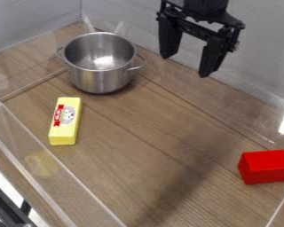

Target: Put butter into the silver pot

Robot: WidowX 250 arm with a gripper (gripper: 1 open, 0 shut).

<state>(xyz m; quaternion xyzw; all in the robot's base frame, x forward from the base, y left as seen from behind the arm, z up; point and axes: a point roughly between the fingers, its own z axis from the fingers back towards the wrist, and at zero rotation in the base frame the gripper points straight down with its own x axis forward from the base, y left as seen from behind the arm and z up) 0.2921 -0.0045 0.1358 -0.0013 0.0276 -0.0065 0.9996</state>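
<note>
The butter is a small yellow stick with a red-and-white label, lying on the wooden table at the left, in front of the pot. The silver pot stands upright at the back left, round and shiny, with nothing visible inside. My gripper hangs in the air at the back, to the right of the pot, its two black fingers spread apart and holding nothing. It is well away from the butter.
A red rectangular block lies at the right near the front. Clear plastic walls enclose the wooden table on all sides.
</note>
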